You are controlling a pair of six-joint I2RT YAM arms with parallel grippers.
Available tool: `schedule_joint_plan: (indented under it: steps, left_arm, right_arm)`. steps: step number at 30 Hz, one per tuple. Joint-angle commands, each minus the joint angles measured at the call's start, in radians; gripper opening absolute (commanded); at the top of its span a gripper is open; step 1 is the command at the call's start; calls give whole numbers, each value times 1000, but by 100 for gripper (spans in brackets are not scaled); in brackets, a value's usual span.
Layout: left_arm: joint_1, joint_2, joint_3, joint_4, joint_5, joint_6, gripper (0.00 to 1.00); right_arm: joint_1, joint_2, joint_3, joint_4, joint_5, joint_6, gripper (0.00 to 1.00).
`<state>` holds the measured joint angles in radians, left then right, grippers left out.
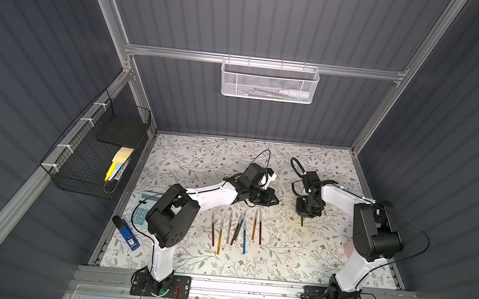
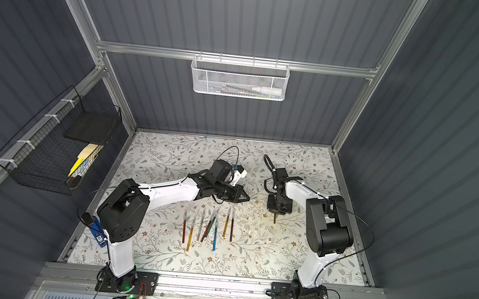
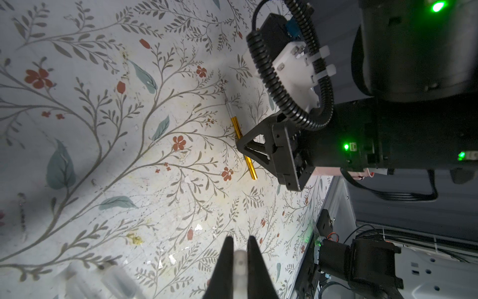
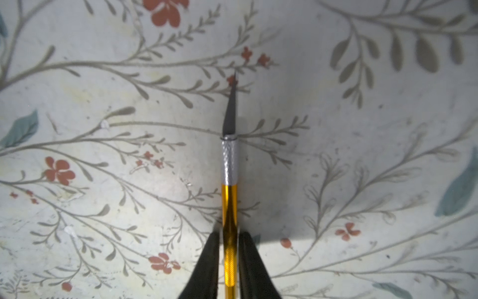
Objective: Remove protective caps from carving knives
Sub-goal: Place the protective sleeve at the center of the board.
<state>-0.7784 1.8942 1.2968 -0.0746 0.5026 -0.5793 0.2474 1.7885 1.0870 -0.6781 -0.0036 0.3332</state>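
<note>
Middle of bench (image 1: 201, 158), nearer its front edge: eight knives (image 1: 235, 231) in one row, clear caps (image 1: 260, 216) on the far tips. Between row and right edge: one gold knife (image 4: 229, 202), blade bare, lying flat. Grippers, two: right gripper (image 4: 229, 234) narrow, astride that handle, grip unclear; left gripper (image 3: 239, 239) pinching one loose cap (image 3: 240, 261).
</note>
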Motion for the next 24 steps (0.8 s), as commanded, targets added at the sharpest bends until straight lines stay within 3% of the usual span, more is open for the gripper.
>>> schedule_joint_plan:
  steps: [1, 24]
  left_arm:
    - [-4, 27, 21, -4, -10, 3, 2]
    - [-4, 26, 38, -20, -12, 9, 2]
  right_arm:
    - [-3, 13, 17, -24, 10, 0, 21]
    - [-3, 56, 49, -57, 54, 12, 16]
